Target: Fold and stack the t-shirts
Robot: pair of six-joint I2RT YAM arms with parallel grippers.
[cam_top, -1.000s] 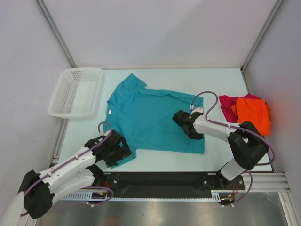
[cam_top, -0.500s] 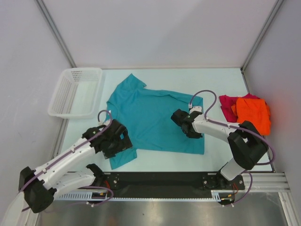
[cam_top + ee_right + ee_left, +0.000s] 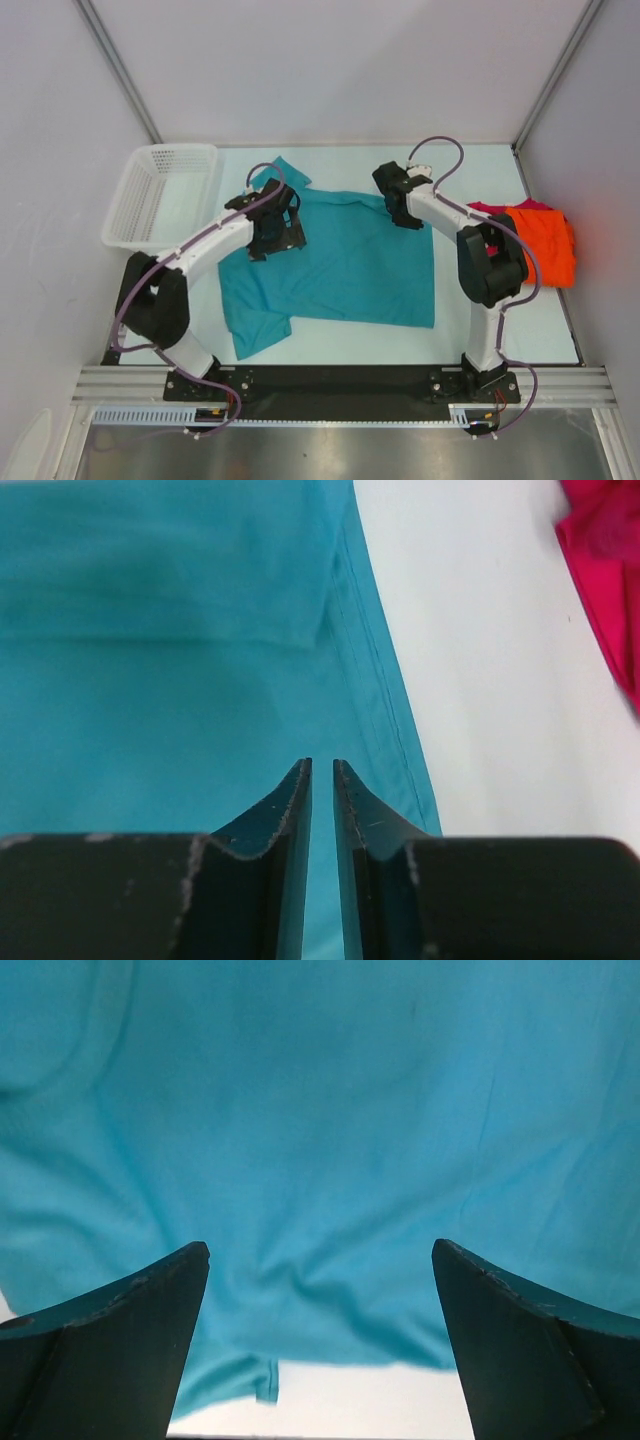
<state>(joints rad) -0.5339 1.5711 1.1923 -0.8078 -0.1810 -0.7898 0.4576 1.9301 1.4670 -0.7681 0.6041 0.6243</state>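
Teal shirt [image 3: 340, 265] lies spread on the bench [image 3: 480, 170], orange shirt [image 3: 540, 245] and magenta shirt [image 3: 485, 215] heaped at the right. Left claw [image 3: 320, 1245] hangs wide open over it, empty; right claw [image 3: 321, 765], parted by a slit, grips nothing near its edge.

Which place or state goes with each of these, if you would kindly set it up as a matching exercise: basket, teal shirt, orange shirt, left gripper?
Things:
1 basket
2 teal shirt
3 orange shirt
4 left gripper

Places or states:
A spread out in the middle
B wide open
C far left
D bunched at the right edge

Pairs: 1-C, 2-A, 3-D, 4-B
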